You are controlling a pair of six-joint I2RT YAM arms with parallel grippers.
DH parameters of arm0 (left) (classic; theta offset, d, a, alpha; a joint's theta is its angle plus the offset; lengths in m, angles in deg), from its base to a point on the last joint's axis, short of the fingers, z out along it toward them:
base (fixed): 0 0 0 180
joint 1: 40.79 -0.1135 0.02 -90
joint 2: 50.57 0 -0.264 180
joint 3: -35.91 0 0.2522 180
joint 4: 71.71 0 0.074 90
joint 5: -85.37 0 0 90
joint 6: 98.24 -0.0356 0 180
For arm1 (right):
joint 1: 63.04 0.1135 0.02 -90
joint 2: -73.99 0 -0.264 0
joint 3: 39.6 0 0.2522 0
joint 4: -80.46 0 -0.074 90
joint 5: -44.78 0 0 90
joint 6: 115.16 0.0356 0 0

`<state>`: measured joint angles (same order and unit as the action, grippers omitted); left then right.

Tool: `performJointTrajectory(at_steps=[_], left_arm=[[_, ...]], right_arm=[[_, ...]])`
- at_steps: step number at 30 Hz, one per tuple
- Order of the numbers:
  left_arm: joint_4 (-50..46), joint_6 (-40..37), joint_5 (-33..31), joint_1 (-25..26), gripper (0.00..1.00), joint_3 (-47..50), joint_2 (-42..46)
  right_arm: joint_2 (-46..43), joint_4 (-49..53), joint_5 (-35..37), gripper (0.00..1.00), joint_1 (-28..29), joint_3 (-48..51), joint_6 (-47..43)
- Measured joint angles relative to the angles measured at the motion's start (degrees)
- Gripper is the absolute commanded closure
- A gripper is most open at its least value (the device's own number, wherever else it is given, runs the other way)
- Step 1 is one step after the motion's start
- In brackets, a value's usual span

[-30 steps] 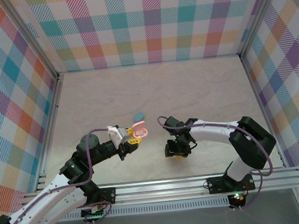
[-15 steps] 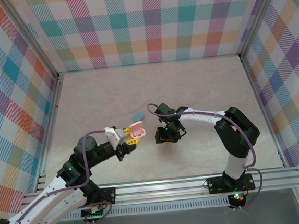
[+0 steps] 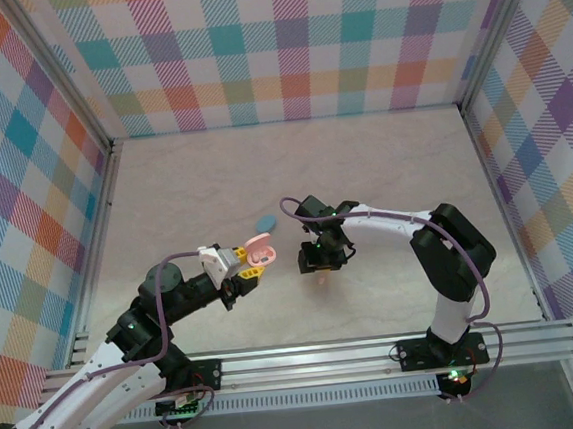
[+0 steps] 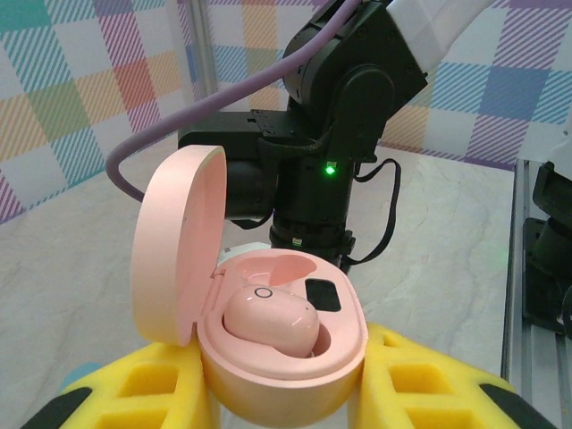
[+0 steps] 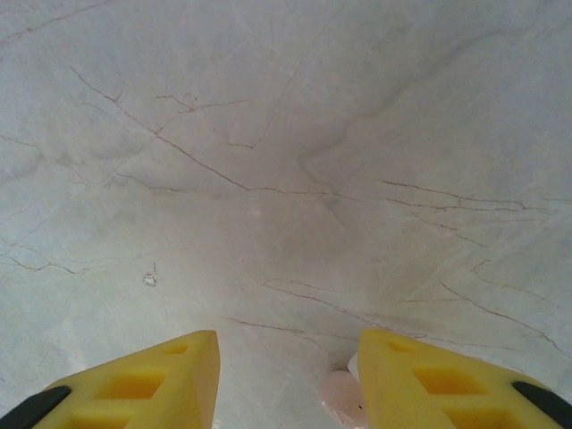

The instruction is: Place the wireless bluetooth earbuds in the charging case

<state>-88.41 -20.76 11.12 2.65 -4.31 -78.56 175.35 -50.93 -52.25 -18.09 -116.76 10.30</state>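
My left gripper (image 4: 284, 393) is shut on the open pink charging case (image 4: 223, 380), held off the table with its lid (image 4: 174, 250) hinged up to the left. One pink earbud (image 4: 268, 320) lies in the case's near well, and the far well is empty. From above, the case (image 3: 261, 248) sits at the tip of the left gripper (image 3: 243, 262). My right gripper (image 3: 321, 261) hovers just right of it, pointing down at the table. Its fingers stand open (image 5: 286, 349). A second pink earbud (image 5: 340, 399) lies on the table against the right finger's inner side.
A blue oval case (image 3: 265, 221) lies on the marble tabletop (image 3: 383, 166) just behind the pink case. Plaid walls enclose the table on three sides. A metal rail (image 3: 319, 357) runs along the near edge.
The right gripper has swung left and a little away from the rail, closer to the held case. The left arm has barely moved, still holding the case.
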Motion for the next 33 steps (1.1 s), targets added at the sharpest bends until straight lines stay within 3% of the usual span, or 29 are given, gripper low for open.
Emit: performJointTrajectory(at_steps=[15,23,33], left_arm=[[0.0,-0.4,0.1,0.0,0.77,0.9,-0.3],[0.3,-0.4,0.7,0.0,0.77,1.0,-0.7],[0.3,-0.4,1.7,0.0,0.77,1.6,-0.3]], right_arm=[[-8.2,2.3,5.1,0.6,0.4,4.3,6.9],[-12.7,0.3,4.9,0.63,0.9,13.5,15.9],[-12.9,-6.1,2.4,0.65,0.9,15.1,21.8]])
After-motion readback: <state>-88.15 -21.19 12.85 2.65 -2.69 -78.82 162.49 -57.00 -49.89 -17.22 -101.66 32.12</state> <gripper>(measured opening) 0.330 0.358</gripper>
